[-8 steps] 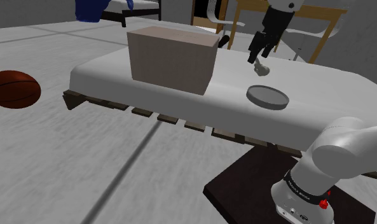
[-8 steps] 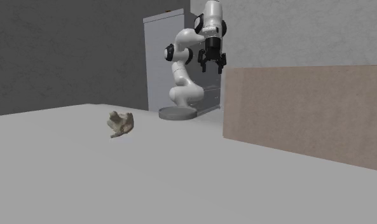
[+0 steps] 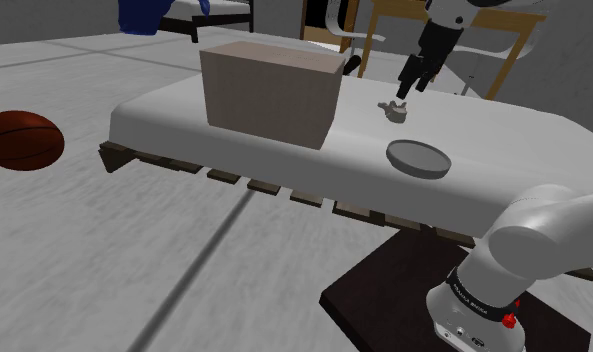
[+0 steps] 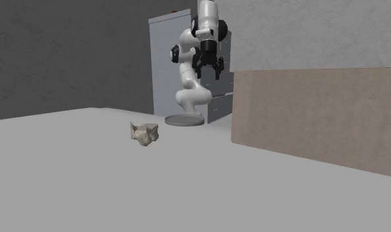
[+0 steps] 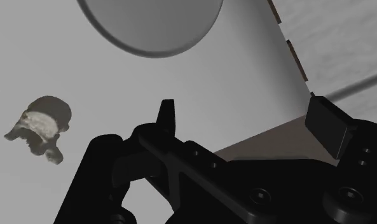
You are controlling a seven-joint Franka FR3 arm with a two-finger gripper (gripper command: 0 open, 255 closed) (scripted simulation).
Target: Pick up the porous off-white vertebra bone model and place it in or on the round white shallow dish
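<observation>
Vertebra bone (image 3: 393,110) lies below and beside the wide-open, empty end effector (image 3: 408,90).

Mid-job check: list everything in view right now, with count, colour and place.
Porous off-white vertebra bone model: one, on the tabletop, beyond the dish, apart from it.
Round grey shallow dish: one, on the tabletop, nearer the stand.
Large tan rectangular box: one, on the tabletop, at the shoulder view's left of the dish.
White tabletop: one.
Reddish-brown ball: one, on the floor.
Blue object: one, far behind; identity unclear.
Grey cabinet: one, behind the arm.
Dark box stand: one.
White arm: one.
Black gripper: one, open, raised above the tabletop, holding nothing.
</observation>
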